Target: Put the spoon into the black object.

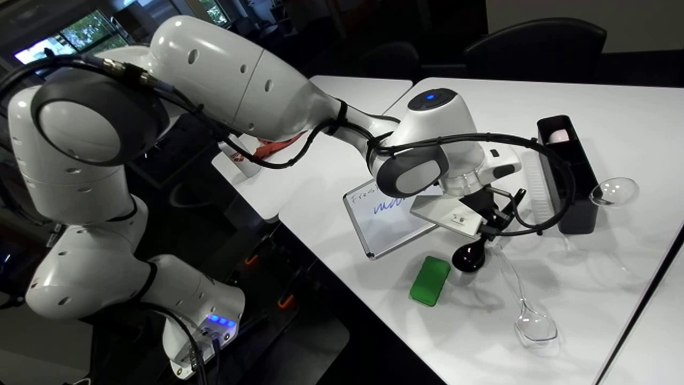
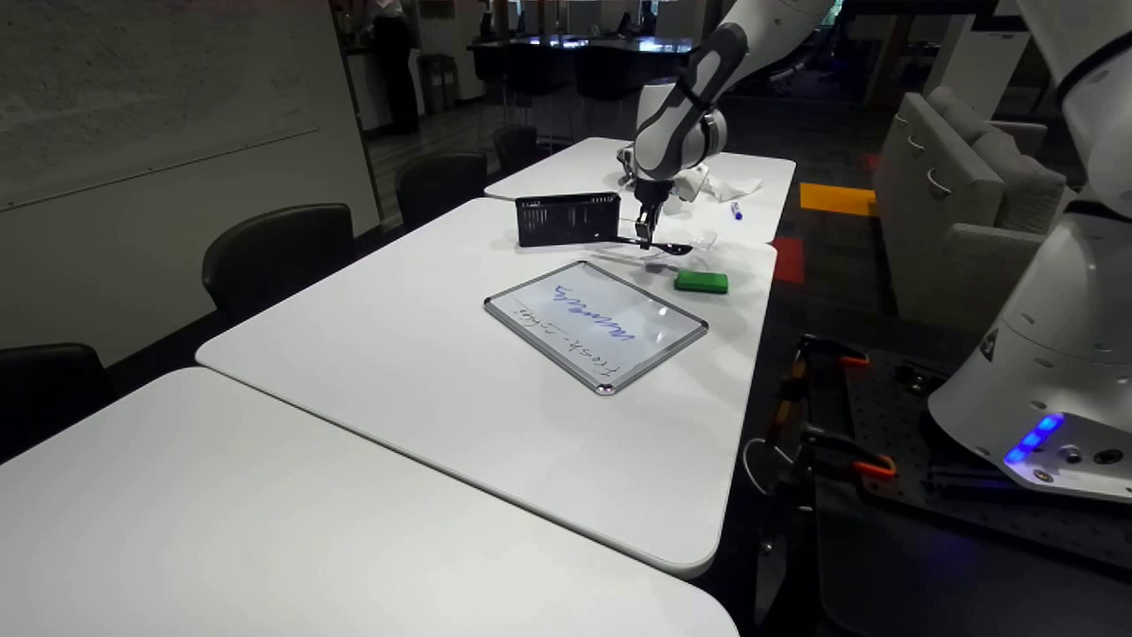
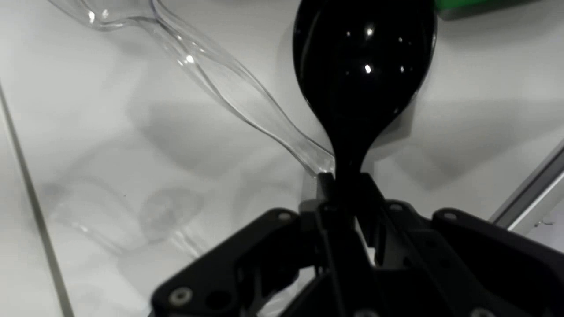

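The all-black spoon shows its round bowl [image 3: 363, 57] large in the wrist view. My gripper [image 3: 343, 182] is shut on the spoon's handle just behind the bowl. In both exterior views the spoon [image 1: 469, 256] [image 2: 676, 249] is held about level, a little above the table, with the handle's far end sticking out past the fingers. The gripper [image 1: 487, 230] [image 2: 646, 237] is beside the black box [image 1: 580, 206] [image 2: 566, 221], apart from it. The box lies long and low with its open top up, and a pale pinkish round thing is inside. The box is out of the wrist view.
A green block [image 1: 430, 280] [image 2: 701, 282] lies near the spoon's bowl. A clear spoon-like piece [image 1: 536, 325] [image 3: 246, 94] lies close beside the gripper. Another clear piece [image 1: 615, 191] is by the box. A framed whiteboard [image 1: 385, 230] [image 2: 601, 323] lies on the white table [image 2: 424, 354].
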You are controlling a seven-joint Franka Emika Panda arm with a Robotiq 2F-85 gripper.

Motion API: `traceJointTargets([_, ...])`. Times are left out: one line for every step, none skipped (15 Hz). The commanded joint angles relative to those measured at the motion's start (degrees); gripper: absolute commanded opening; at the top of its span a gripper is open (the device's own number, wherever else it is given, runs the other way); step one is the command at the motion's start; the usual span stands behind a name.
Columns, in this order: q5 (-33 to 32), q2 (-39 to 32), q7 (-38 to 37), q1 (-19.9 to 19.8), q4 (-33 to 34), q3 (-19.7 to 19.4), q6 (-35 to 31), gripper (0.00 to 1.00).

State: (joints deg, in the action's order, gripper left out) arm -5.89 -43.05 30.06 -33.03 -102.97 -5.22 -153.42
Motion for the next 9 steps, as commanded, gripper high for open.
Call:
traceJointTargets([-2.46, 10.77, -2.81, 4.08, -8.77, -3.48, -0.16, 0.04])
traceJointTargets([-3.97, 12.80, -4.40, 6.23, -9.73, -5.53, 0.08, 0.04])
traceJointTargets([-5.69, 14.83, -5.58, 8.14, -10.59, -7.24, 0.35, 0.04])
traceJointTargets([-9.38, 16.76, -8.84, 11.62, -11.42, -10.55, 0.66, 0.04])
traceJointTargets([-13.18, 18.42, -11.45, 14.49, -11.83, -13.18, 1.56, 0.04])
traceJointTargets([-17.80, 19.74, -15.21, 17.73, -12.04, -16.28, 1.77, 0.04])
traceJointTargets([-23.13, 21.25, -18.55, 21.00, -12.16, -19.10, 3.25, 0.04])
traceJointTargets([-28.60, 22.37, -21.89, 23.89, -11.85, -21.49, 4.39, 0.04])
traceJointTargets([-33.91, 23.84, -24.04, 27.06, -11.62, -23.68, 6.96, 0.04])
